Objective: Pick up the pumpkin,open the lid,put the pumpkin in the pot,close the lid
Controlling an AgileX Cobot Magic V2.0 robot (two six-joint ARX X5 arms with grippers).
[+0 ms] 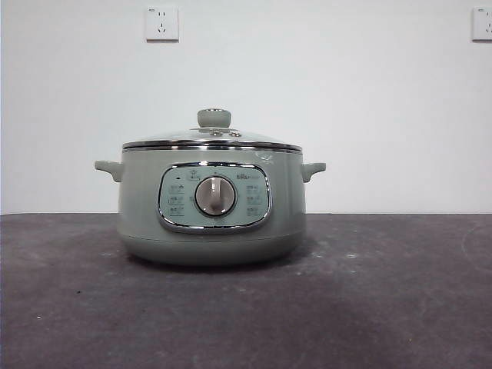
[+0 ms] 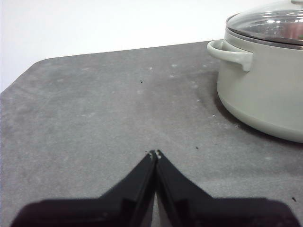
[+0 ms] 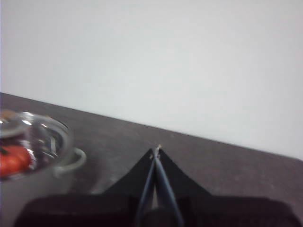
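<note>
Wide bare table (image 1: 400, 307) on both sides of the pot (image 1: 211, 223), with free room to the left edge, to the right edge and toward the front edge. Rounded table corner visible in the left wrist view, far from the pot.

Left gripper (image 2: 155, 153): jaws closed tip to tip, holding nothing, above bare table, well apart from the pot's side handle (image 2: 230, 53). Not visible in the front view.

In the middle of the table, nearer the back edge: pot upright, dial (image 1: 215, 196) to the front. Lid (image 1: 213, 137) seated on the rim, knob (image 1: 214, 118) up. Pumpkin (image 3: 13, 160) inside the pot, seen orange through the glass in the right wrist view.

Right gripper (image 3: 156, 151): jaws pressed together, empty, beside the pot, apart from its handle (image 3: 72, 161), pointing toward the back edge and the wall (image 1: 369, 115).
</note>
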